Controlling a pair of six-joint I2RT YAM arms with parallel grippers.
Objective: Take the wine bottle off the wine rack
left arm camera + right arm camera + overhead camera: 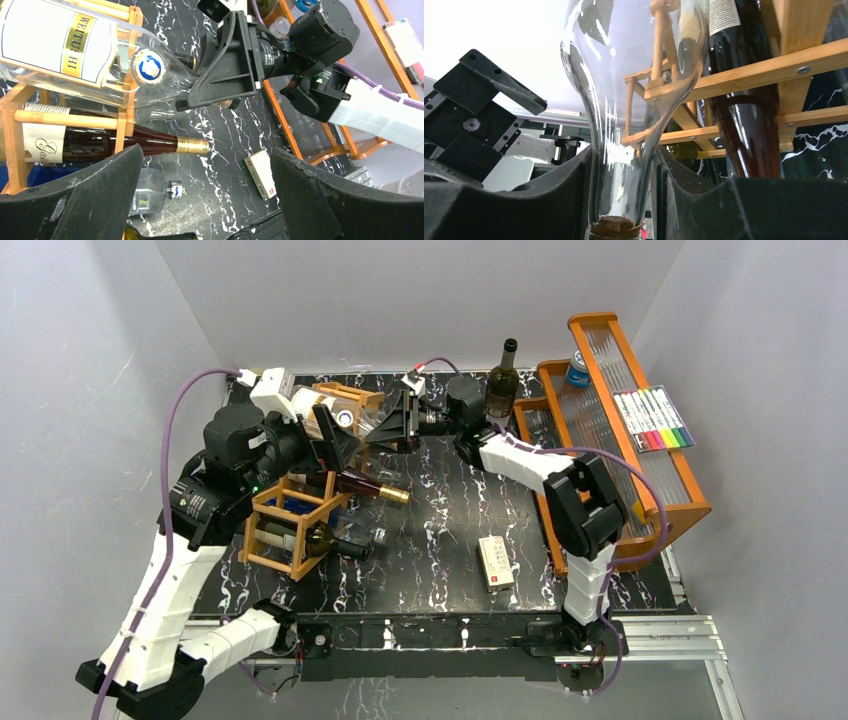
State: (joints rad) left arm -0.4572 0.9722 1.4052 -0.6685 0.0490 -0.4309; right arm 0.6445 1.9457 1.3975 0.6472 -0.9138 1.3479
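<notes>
The wine rack (290,522) is an orange-brown lattice at the left; it also shows in the left wrist view (125,95) and the right wrist view (744,75). A clear wine bottle (312,405) with a white and gold label (75,52) lies tilted on the rack's top, neck pointing right. My right gripper (378,432) is shut on its corked neck (624,170). A dark bottle with gold foil (372,487) lies in the rack. My left gripper (333,445) is open and empty above the table, its fingers (85,200) wide apart.
A green bottle (335,540) and a small clear bottle (145,192) lie low by the rack. A white box (496,562) lies mid-table. A dark bottle (502,380) stands upright at the back. The orange tiered tray (690,502) at right holds a blue can (577,370) and markers (655,420).
</notes>
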